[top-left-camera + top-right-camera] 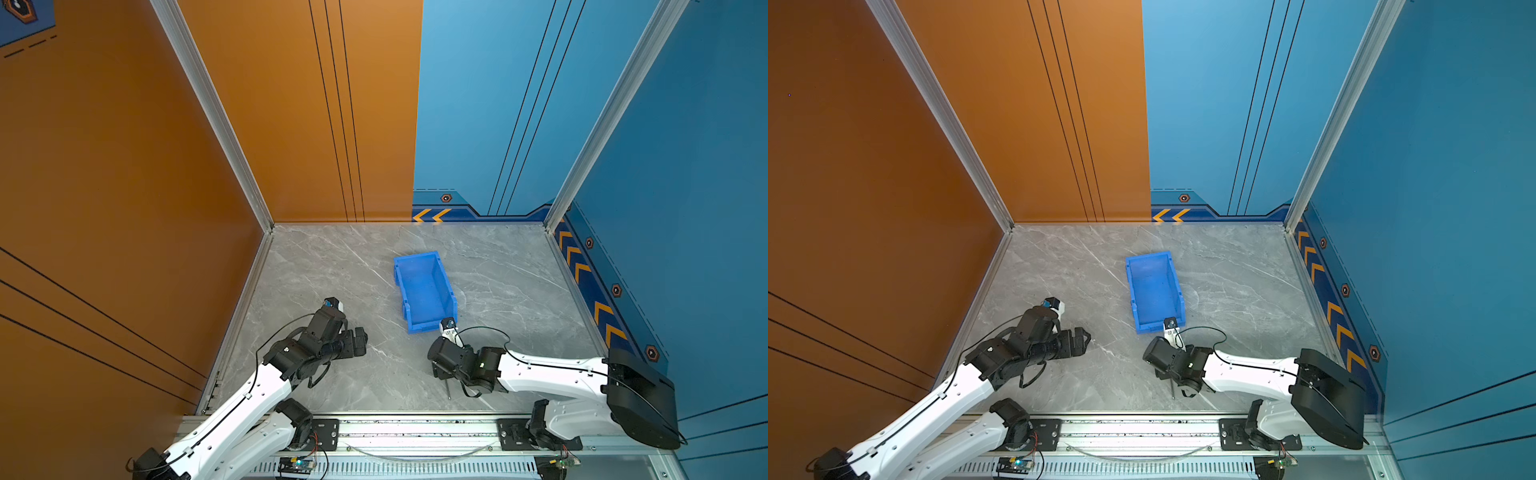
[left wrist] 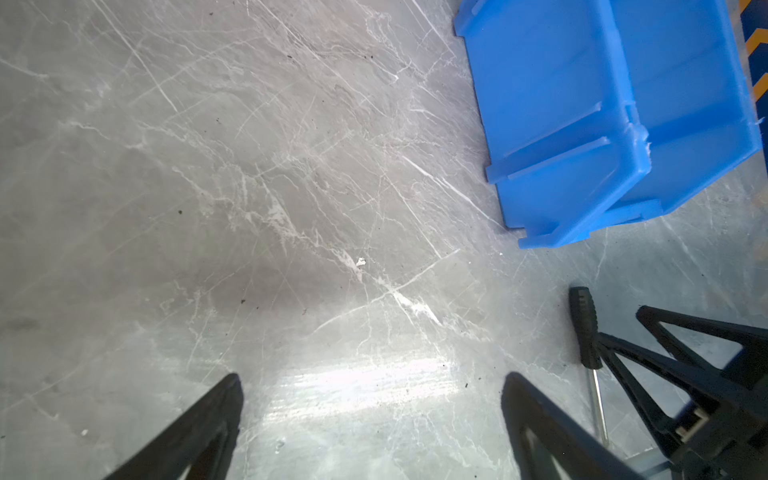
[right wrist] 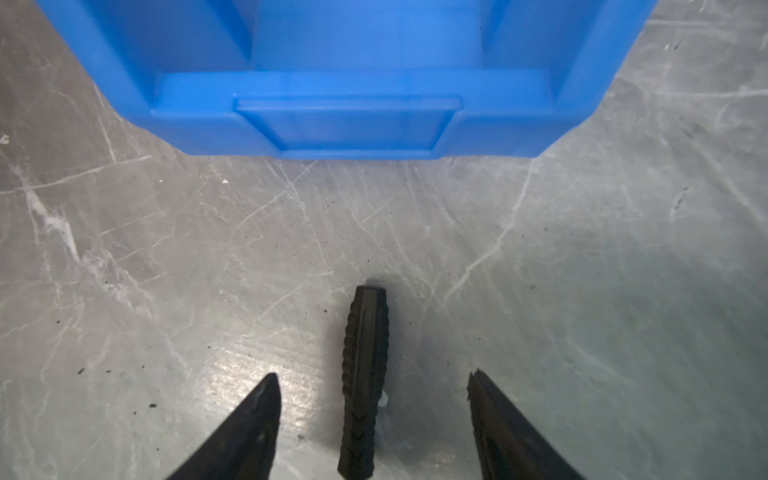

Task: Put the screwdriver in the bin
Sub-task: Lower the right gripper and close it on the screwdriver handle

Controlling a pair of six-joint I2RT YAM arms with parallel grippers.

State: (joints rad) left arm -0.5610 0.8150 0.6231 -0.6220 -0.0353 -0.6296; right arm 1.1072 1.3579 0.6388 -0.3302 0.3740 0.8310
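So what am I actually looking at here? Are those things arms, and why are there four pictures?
Those are two robot arms, the left arm and the right arm, mounted at the edge of a grey marbled table. Two pictures come from two cameras overhead; the other two from small cameras on the arms' wrists, looking past their black pincers. On the table sit an empty blue bin and a black-handled screwdriver, lying flat just outside the bin's low front. The right gripper has its jaws open on either side of the handle, not touching it. The left gripper is open too. Nothing is held.
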